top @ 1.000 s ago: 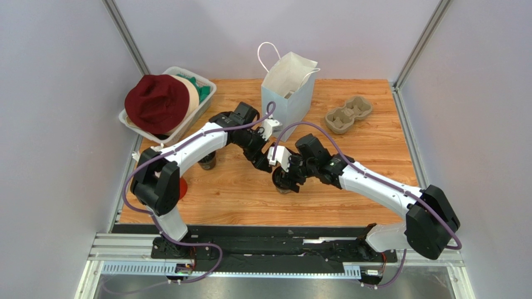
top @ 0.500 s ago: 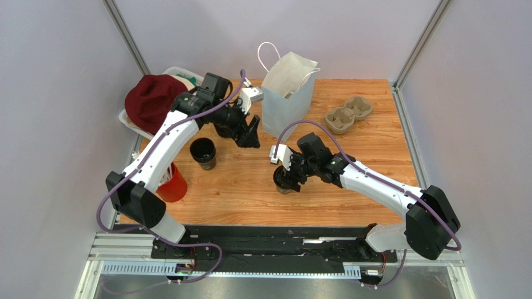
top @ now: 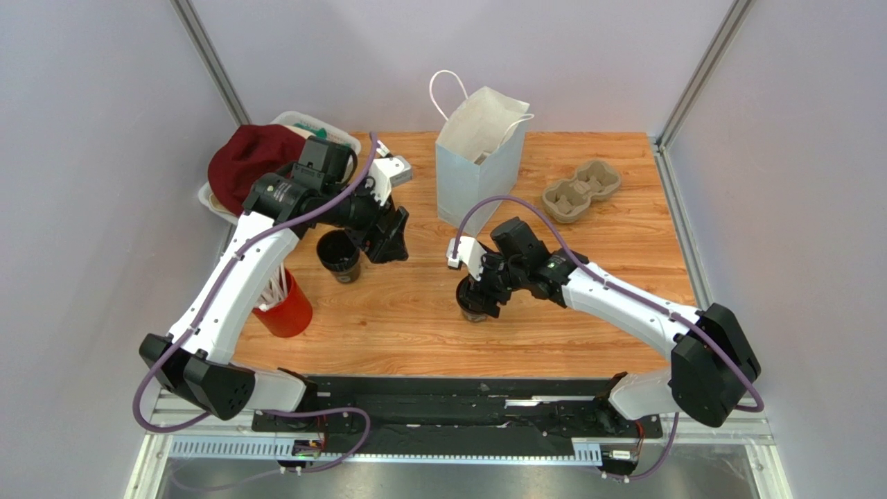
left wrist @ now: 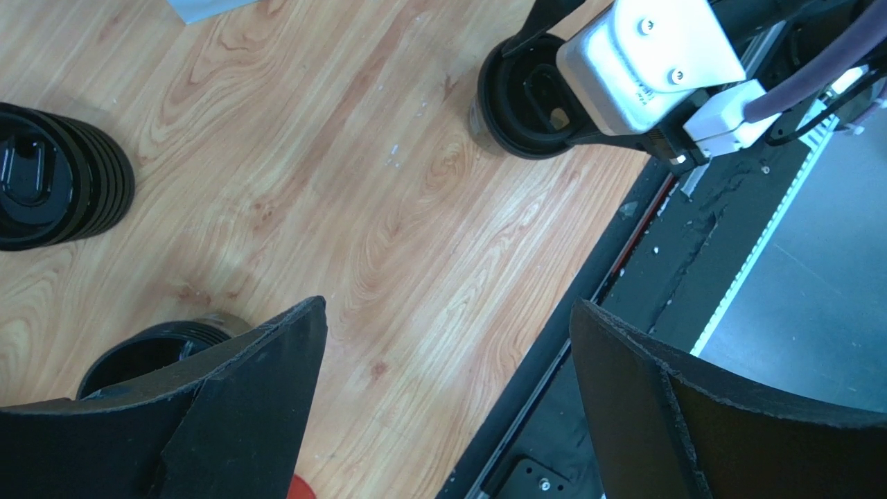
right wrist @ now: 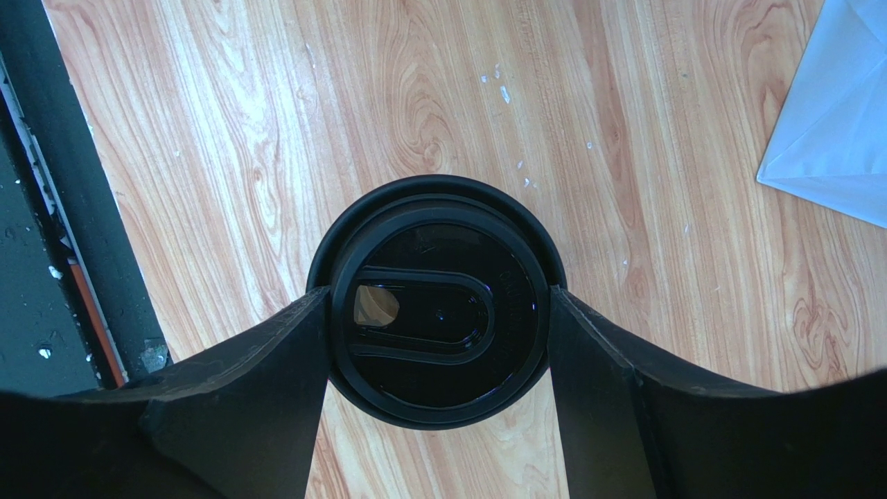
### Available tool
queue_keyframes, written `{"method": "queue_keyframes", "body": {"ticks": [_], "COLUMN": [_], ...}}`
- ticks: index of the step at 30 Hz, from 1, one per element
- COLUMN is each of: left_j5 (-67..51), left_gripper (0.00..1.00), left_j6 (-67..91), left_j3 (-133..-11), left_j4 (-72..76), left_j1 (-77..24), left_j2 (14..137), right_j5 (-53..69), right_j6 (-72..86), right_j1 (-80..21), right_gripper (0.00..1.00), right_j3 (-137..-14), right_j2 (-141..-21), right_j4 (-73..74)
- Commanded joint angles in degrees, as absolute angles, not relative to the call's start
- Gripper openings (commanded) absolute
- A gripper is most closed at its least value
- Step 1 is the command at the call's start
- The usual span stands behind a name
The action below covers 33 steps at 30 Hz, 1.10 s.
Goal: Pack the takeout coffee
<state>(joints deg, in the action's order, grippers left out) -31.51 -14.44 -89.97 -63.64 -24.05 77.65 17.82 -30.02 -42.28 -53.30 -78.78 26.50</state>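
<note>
The small near-black lidded disposable coffee cup (right wrist: 437,312) is stood on the wooden table (top: 625,224) before the pale-blue paper bag (top: 474,172) and clasped at its lid by the right gripper (top: 480,294), presumably to hold it steady; the left gripper (left wrist: 448,322) is spread wide, empty

The top camera sat high above and behind the arm bases, far off, looking down and away over the whole table (top: 416,322), with the near edge at the bottom. The left wrist camera hung at middle height over the table's left part, facing down past the left gripper (left wrist: 448,312) toward the near rail (left wrist: 645,260) and the takeout coffee (left wrist: 515,99). The right wrist camera sat close above that same cup, looking straight down through the right gripper (right wrist: 439,296). All three views shared the cup and the boards around it.
</note>
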Motion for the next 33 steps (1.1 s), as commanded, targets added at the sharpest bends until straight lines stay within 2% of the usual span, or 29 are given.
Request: {"method": "queue_keyframes", "body": {"ticks": [1, 3, 7, 25, 33], "left_j5": [-30.1, -28.7, -27.4, -26.4, -25.7], "left_gripper": [0.95, 0.95, 0.95, 0.95, 0.94], "left_j6": [-14.3, -13.8, -13.4, -12.6, -12.5], "left_j3": [-89.6, -88.9, -87.8, -86.0, -85.3], "left_j4": [-60.8, -60.1, -58.3, -55.8, -55.1], "left_j1": [-23.9, -23.9, -23.9, -23.9, -23.8], "left_j2": [76.9, 77.0, 76.7, 76.5, 75.7], "right_j5": [12.1, 11.8, 11.5, 11.3, 10.7], "right_j6": [-29.3, -29.2, -28.8, -26.5, -25.3], "right_j1": [-41.8, -41.8, -41.8, -39.3, -38.5], "right_gripper": [0.57, 0.54, 0.42, 0.25, 0.26], "right_j3": [-51.7, -51.9, -52.2, -53.6, -54.1], "right_j2": [-81.1, -80.8, -79.9, -75.8, -75.0], "right_j4": [36.6, 36.7, 36.9, 36.5, 36.0]}}
